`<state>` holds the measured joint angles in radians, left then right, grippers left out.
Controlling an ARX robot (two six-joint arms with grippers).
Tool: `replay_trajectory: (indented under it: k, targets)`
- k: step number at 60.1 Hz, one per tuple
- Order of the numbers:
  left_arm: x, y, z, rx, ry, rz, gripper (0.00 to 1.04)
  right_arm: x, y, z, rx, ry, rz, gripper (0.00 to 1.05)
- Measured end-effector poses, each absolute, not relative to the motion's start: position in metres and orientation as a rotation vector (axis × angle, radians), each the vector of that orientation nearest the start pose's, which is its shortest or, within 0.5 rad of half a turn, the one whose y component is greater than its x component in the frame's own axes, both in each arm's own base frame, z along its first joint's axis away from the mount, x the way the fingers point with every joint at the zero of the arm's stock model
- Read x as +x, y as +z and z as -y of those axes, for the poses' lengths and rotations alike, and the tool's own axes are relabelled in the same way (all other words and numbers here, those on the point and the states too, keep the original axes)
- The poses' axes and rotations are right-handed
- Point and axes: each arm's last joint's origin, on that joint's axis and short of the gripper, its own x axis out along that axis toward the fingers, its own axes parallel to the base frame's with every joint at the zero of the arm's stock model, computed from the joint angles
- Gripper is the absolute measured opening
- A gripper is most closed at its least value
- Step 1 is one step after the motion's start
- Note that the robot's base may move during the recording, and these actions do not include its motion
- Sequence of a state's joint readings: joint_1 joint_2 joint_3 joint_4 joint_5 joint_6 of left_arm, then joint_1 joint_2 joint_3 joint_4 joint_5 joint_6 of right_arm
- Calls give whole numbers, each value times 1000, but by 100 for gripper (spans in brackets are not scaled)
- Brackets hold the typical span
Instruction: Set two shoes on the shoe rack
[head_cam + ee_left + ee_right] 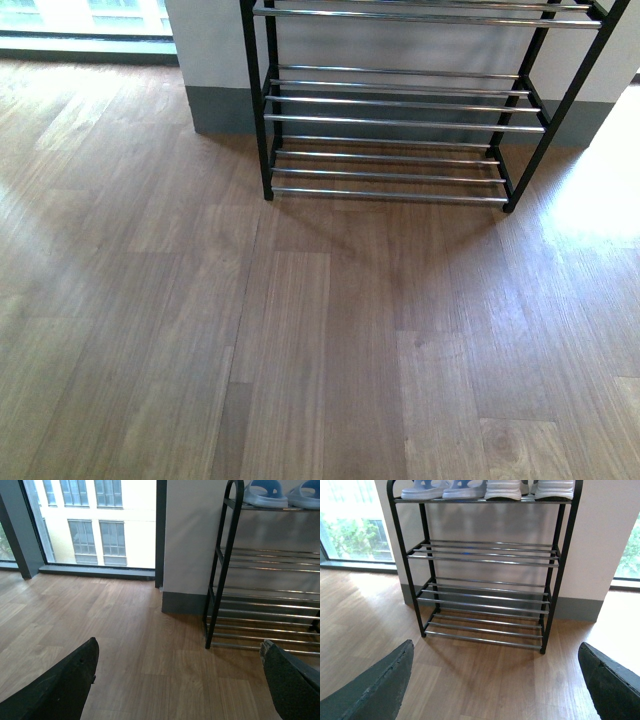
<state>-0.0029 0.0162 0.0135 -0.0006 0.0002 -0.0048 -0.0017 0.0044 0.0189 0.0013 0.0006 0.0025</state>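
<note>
Right wrist view shows pale blue rubber slide sandals (442, 488) and white-soled sneakers (527, 489) atop the black-and-chrome shoe rack (485, 560) at upper centre, both grippers (495, 690) (177, 690) spread empty; a needless reach risks dislodging them

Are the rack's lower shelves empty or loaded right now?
Empty. On the shoe rack the three lower tiers show only bare chrome rods. The top shelf holds pale blue sandals and white-soled shoes.
</note>
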Motion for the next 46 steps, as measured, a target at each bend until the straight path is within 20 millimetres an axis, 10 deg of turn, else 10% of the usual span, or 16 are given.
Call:
replay_trajectory:
  k: [46]
  targets:
    - [98, 167, 0, -5, -3, -3, 95, 97, 170, 0, 2, -2, 16, 95]
